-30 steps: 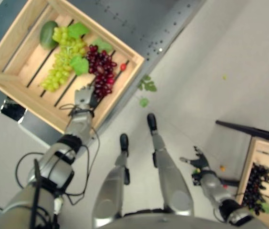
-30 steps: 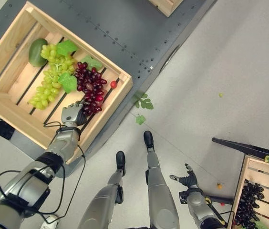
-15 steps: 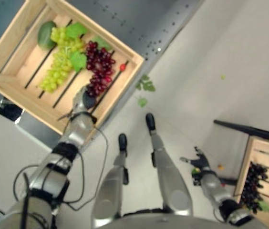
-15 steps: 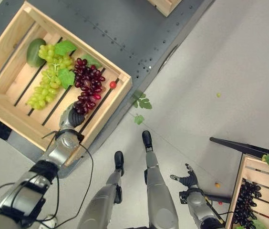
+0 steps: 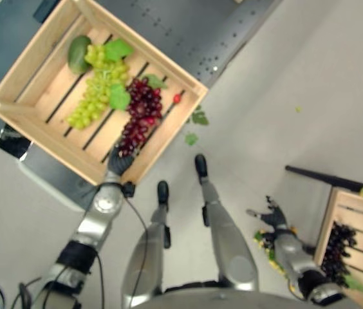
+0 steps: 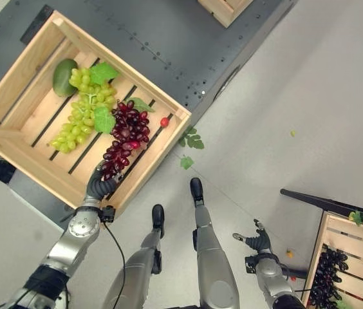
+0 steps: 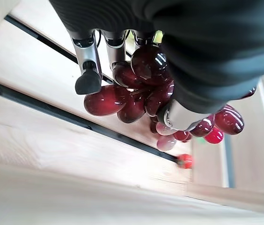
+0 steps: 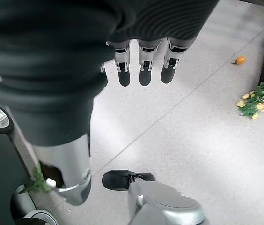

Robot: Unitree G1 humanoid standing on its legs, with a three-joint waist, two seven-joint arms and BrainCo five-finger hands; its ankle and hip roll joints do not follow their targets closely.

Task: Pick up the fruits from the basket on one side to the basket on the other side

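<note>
One left hand (image 7: pixel 122 56) is curling round the dark red grape bunch (image 6: pixel 125 140) in the slatted wooden crate (image 6: pixel 14 96); lifting slowly should be keeping loose grapes from catching.

Silver-grey jointed arms; left hand (image 6: pixel 102 183) and right hand (image 6: pixel 257 243) under dark ribbed covers; silver fingers (image 8: pixel 142 57), dark-tipped.
</note>
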